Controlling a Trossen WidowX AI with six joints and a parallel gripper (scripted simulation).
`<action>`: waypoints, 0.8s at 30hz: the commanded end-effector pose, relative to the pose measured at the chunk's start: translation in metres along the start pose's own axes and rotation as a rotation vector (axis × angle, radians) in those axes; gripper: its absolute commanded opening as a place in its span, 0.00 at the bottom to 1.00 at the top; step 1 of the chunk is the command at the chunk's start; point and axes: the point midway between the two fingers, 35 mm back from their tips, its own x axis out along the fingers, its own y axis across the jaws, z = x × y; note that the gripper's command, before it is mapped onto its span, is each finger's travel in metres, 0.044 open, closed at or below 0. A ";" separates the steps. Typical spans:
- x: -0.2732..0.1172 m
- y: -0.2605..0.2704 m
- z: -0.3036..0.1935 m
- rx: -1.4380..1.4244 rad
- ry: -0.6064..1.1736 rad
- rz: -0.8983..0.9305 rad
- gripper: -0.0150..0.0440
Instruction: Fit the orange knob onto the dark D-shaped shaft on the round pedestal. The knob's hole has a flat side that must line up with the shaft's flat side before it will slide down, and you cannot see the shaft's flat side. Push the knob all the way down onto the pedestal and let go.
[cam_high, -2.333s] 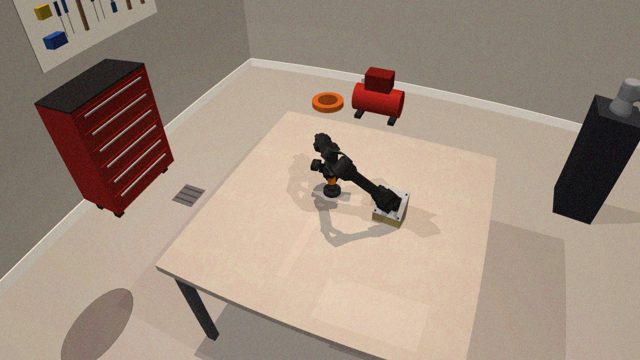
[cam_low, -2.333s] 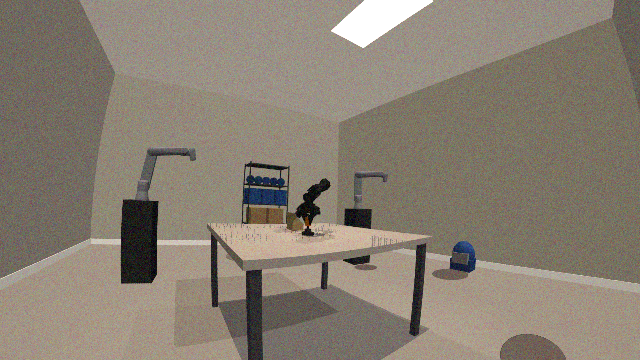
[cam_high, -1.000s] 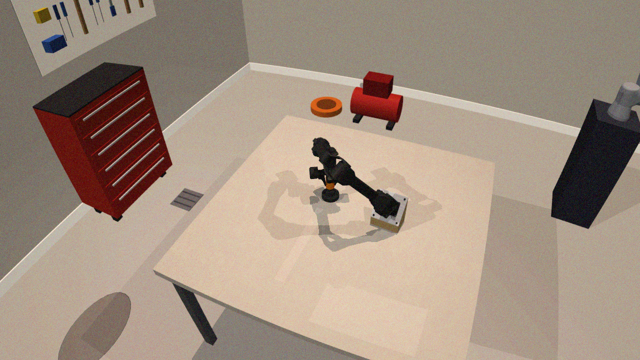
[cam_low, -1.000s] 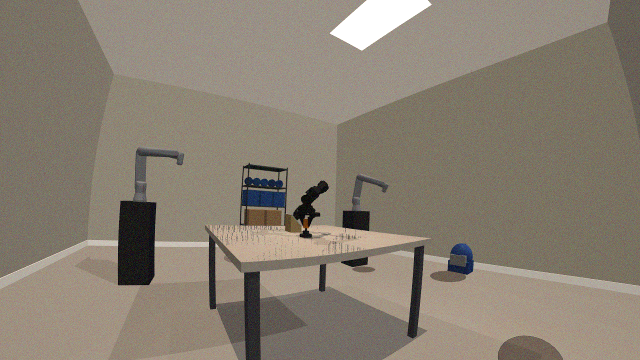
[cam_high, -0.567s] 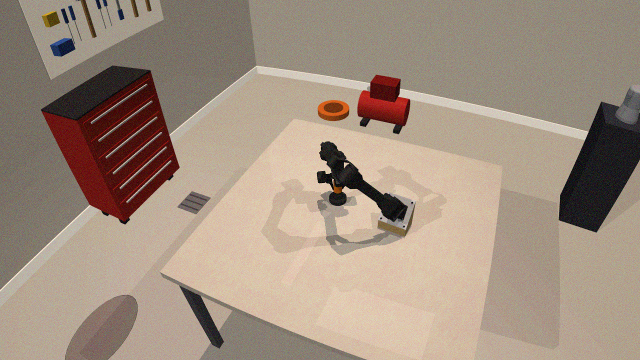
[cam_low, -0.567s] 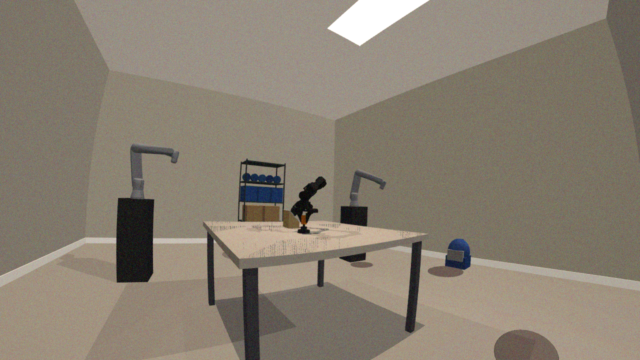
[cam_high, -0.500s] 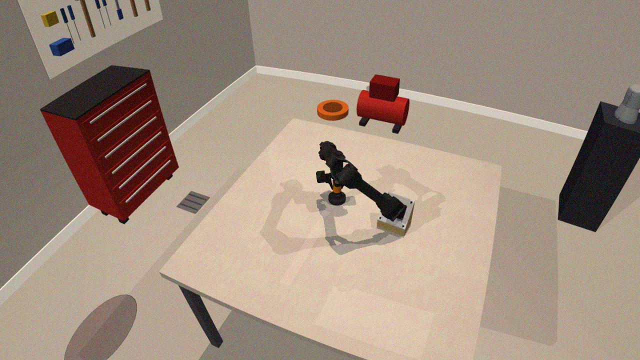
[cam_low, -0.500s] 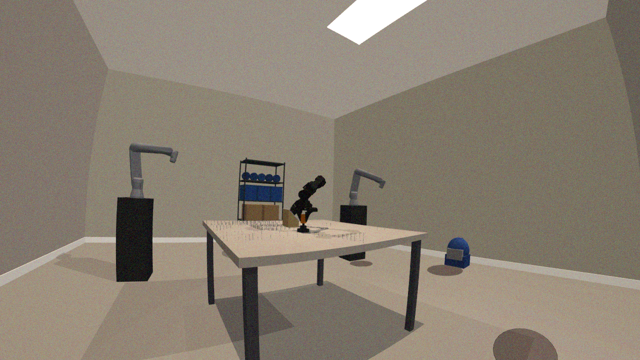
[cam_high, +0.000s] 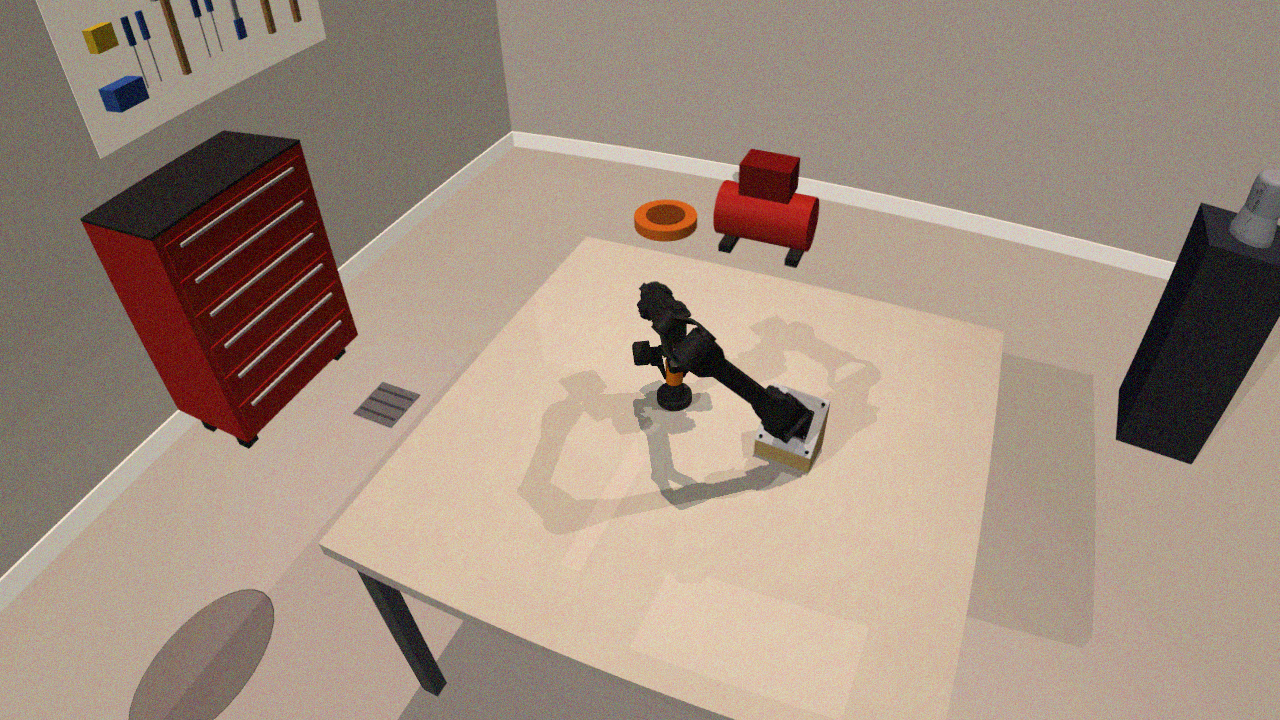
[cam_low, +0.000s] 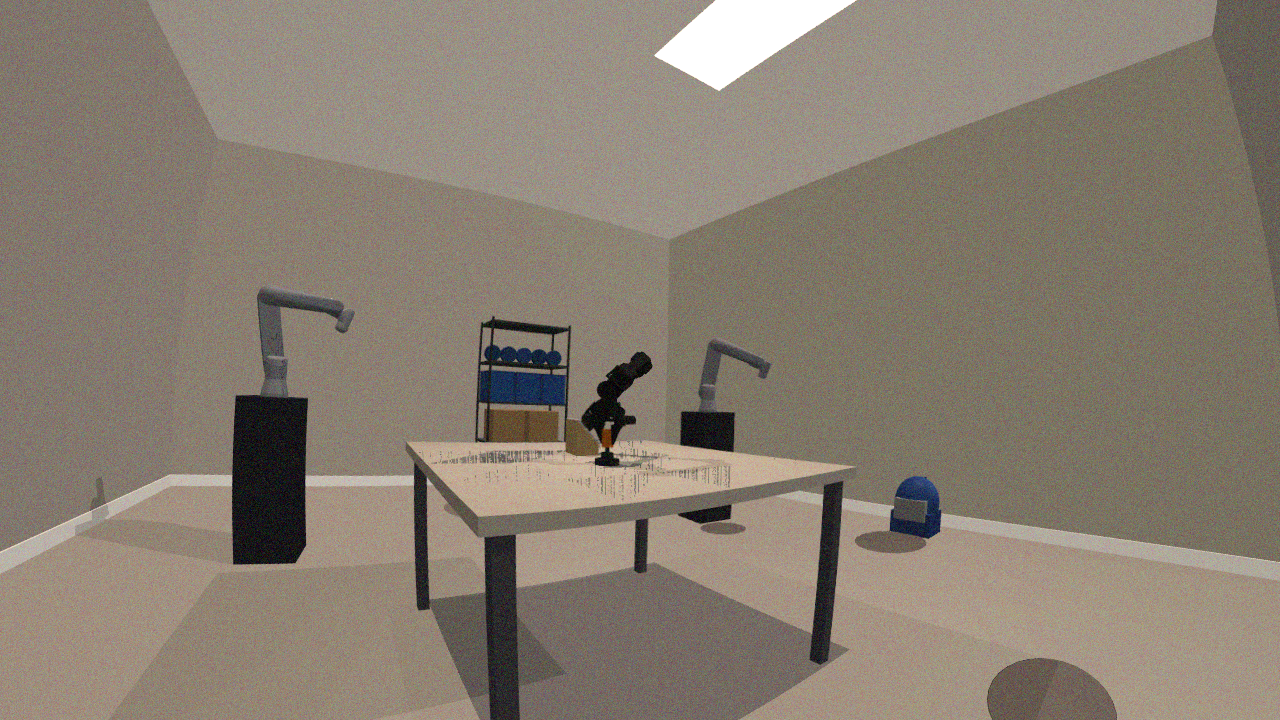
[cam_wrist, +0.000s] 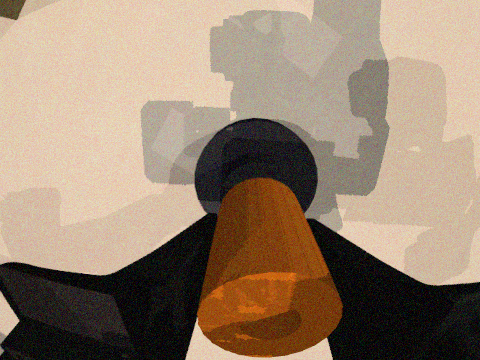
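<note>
The orange knob (cam_high: 674, 377) (cam_low: 606, 436) (cam_wrist: 260, 240) is upright between the fingers of my gripper (cam_high: 673, 368) (cam_low: 607, 439) (cam_wrist: 260, 224), which is shut on its sides. The dark round pedestal (cam_high: 674, 400) (cam_low: 607, 462) (cam_wrist: 255, 131) stands on the table directly below the knob. In the exterior view, the knob's lower end is above the pedestal's wide base, with a dark narrower part between them. In the wrist view, the knob covers the shaft. The knob's hole and both flat sides are hidden, and I cannot tell whether the shaft is inside the hole.
The arm's base stands on a wooden block (cam_high: 780, 454) (cam_low: 580, 437) on the table (cam_high: 501, 510) (cam_low: 537, 501). Shadows of the arm lie across the table around the pedestal. A red tool cabinet (cam_high: 259, 295) and a red compressor (cam_high: 765, 217) are beyond the table.
</note>
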 end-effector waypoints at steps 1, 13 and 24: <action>-0.002 -0.001 -0.001 -0.030 0.004 0.000 0.25; 0.001 0.001 0.000 -0.213 0.004 0.000 0.25; 0.002 0.000 0.000 -0.213 0.004 0.000 0.25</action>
